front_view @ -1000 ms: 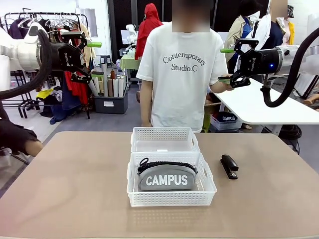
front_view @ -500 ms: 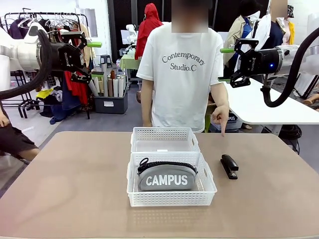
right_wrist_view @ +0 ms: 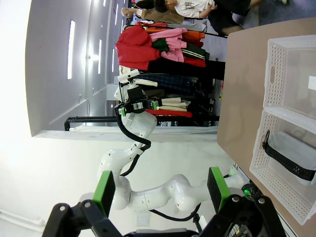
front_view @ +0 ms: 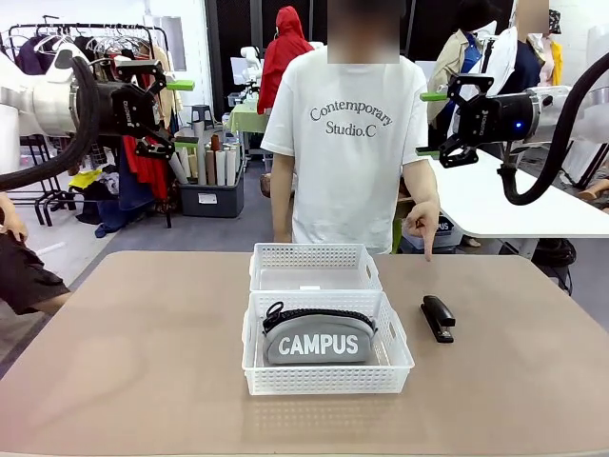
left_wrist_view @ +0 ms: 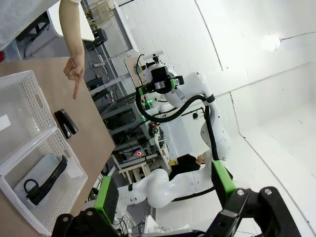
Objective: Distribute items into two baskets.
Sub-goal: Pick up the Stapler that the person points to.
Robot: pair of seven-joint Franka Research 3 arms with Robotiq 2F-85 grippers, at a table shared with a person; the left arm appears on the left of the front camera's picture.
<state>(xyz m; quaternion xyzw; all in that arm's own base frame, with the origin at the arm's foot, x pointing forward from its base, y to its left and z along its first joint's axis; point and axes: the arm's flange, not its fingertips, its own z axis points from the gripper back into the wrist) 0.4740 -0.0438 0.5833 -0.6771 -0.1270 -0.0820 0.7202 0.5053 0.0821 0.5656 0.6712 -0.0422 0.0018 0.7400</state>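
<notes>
The grey "CAMPUS" pouch (front_view: 319, 339) lies in the near white basket (front_view: 326, 383). Behind it, touching, stands the far basket (front_view: 314, 255), holding just a small white label. A black stapler (front_view: 438, 317) lies on the table to the right of the near basket. A person's hand (front_view: 422, 227) points a finger down above the stapler. My left gripper (front_view: 177, 114) hangs open, high at the left, and my right gripper (front_view: 430, 124) hangs open, high at the right. The left wrist view shows the pouch (left_wrist_view: 44, 174), the stapler (left_wrist_view: 65, 123), the hand (left_wrist_view: 75, 69) and open fingers (left_wrist_view: 106, 197).
The person in a white T-shirt (front_view: 347, 143) stands at the far edge of the brown table (front_view: 143, 362). Another person's arm (front_view: 24, 271) reaches in at the left edge. A clothes rack (front_view: 105, 57) and a white table (front_view: 514, 205) lie beyond.
The person's hand has come down from waist height and now points at the table by the stapler. The arm at the left edge has come further into view. Both of my arms stay still.
</notes>
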